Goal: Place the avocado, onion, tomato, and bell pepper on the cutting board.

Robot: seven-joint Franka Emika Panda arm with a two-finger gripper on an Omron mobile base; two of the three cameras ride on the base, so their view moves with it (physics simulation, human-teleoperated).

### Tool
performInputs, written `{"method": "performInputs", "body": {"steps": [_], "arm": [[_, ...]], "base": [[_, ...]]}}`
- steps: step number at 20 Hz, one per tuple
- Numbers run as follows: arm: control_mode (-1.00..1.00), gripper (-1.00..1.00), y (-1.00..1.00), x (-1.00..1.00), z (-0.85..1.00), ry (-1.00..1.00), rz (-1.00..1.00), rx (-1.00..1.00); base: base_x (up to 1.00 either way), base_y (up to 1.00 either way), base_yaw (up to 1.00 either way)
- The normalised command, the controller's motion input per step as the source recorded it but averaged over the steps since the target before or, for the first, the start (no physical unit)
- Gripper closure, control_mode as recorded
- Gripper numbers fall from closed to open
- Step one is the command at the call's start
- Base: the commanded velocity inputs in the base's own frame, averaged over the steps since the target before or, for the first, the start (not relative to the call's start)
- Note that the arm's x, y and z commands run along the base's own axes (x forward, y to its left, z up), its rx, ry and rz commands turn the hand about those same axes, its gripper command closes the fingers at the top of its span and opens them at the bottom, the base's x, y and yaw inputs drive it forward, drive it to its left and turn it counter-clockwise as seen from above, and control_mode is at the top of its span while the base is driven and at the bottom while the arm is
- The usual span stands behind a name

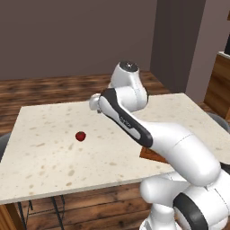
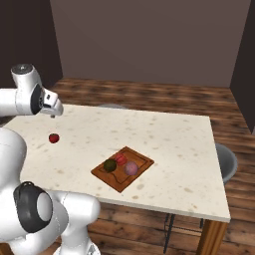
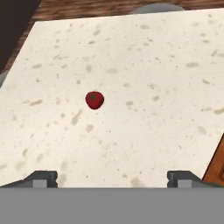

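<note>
The jaws stood wide and empty above the desk (image 2: 164, 129). Avocado (image 2: 110, 165) and onion (image 2: 131, 169) lay on the cutting board (image 2: 139, 157) near the desk's front edge.

We see bare tabletop (image 3: 144, 78) all around the red bell pepper (image 3: 94, 99); the cutting board (image 2: 141, 158) lies well apart.

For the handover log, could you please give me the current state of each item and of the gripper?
avocado: on the cutting board.
onion: on the board, beside the avocado.
red item: on the board, behind those two; tomato or pepper, cannot tell.
second red item: alone on the table, off the board.
cutting board: flat on the table.
gripper: open, empty, above the table.
</note>
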Motion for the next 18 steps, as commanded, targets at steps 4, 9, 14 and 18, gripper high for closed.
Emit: {"method": "performInputs", "body": {"steps": [4,9,14,18], "arm": [[-1.0,-1.0,0.52,0.2,0.1,-0.17,0.03,0.0],[-1.0,-1.0,0.23,0.18,0.0,0.0,0.11,0.02],[-1.0,-1.0,0.03,0.14,-0.01,0.01,0.1,0.0],[-1.0,-1.0,0.11,0.02,-0.01,0.0,0.02,-0.05]], "base": [[0.0,0.0,0.0],[0.0,0.0,0.0],[0.0,0.0,0.0],[0.0,0.0,0.0]]}}
